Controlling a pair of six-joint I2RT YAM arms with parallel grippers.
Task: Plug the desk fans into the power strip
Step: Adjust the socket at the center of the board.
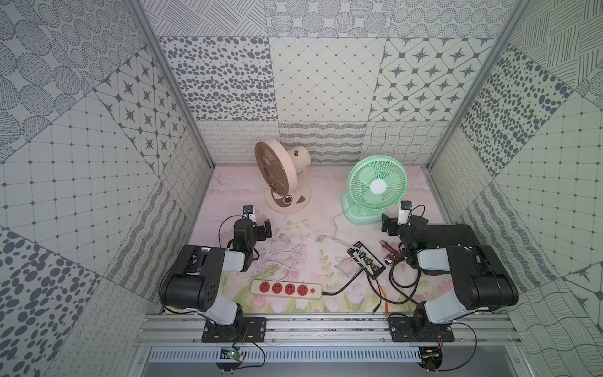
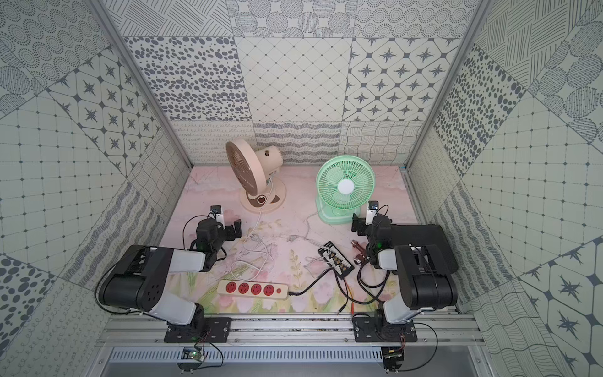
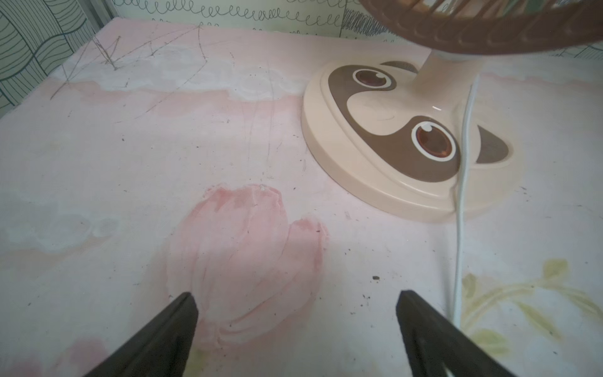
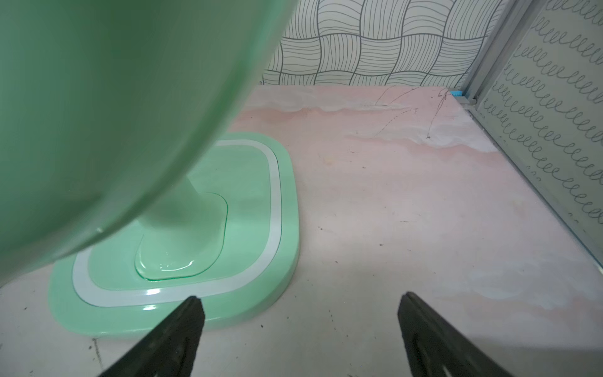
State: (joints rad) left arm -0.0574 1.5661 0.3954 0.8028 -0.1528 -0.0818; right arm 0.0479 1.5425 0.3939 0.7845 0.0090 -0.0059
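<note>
Ambiguity: with both jaws standing apart, empty, I'm risking picking wrongly between beige fan [image 1: 272, 169] and green fan [image 1: 377, 186], or snagging the looped white cord [image 3: 460, 235] near the power strip [image 1: 285, 290].

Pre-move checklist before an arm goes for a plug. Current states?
1. Open, empty left pincer: ok.
2. Open, empty right pincer: ok.
3. All four red sockets free on the long cream power strip: ok.
4. Target fan settled: the beige round-base fan and the green plastic fan both stand unplugged: cannot tell.
5. The beige fan's white cord lies on the mat close beside the left pincer, probably within reach: ok.
6. Direction of the plug's prongs: cannot tell.
</note>
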